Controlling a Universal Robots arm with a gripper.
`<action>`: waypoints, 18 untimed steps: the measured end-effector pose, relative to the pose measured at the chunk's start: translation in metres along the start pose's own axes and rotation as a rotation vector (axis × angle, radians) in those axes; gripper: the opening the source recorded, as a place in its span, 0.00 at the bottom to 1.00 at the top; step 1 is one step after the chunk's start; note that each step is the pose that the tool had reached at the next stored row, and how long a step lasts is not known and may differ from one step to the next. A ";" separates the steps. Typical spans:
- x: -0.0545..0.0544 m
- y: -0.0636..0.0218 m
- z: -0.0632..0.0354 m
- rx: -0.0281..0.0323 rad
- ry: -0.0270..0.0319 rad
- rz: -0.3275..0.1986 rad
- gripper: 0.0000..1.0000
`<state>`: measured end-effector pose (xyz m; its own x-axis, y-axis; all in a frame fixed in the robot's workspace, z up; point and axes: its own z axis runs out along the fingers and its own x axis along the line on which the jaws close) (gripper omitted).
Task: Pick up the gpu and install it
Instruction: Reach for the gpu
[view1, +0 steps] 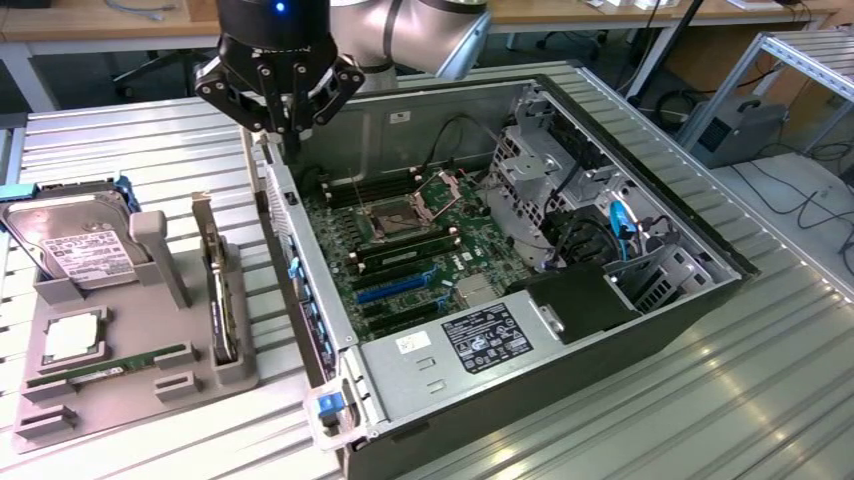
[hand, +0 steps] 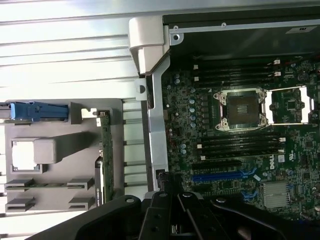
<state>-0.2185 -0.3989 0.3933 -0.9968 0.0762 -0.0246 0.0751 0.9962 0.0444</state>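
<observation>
Both steps, pickup and installation, are left to do. The thin dark rectangular gpu card (view1: 223, 300) with its silvery bracket stands on edge in the grey moulded holder (view1: 134, 370) on the slatted metal counter (view1: 134, 150), at about nine o'clock from the open black computer case (view1: 534, 400) in the exterior view. The black robot hand (view1: 280, 128), pinched shut and empty, hovers over the case rim around eleven o'clock. The long blue motherboard slot (view1: 394, 288) is bare.

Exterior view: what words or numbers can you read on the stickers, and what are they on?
No text is readable.
White paper label on the silver hard drive: too small to read.
Black-and-white label on the grey metal power supply: too blurred.
Small white sticker on the computer case's grey inner wall: too small.
</observation>
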 end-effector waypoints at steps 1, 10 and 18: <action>0.001 -0.0001 0.0000 0.0000 0.0000 0.000 0.11; 0.010 -0.0007 -0.0003 0.0000 0.0000 0.000 0.11; 0.019 -0.0014 -0.0005 0.0000 0.0000 0.000 0.11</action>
<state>-0.2372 -0.3989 0.3933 -0.9968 0.0762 -0.0245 0.0751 0.9962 0.0444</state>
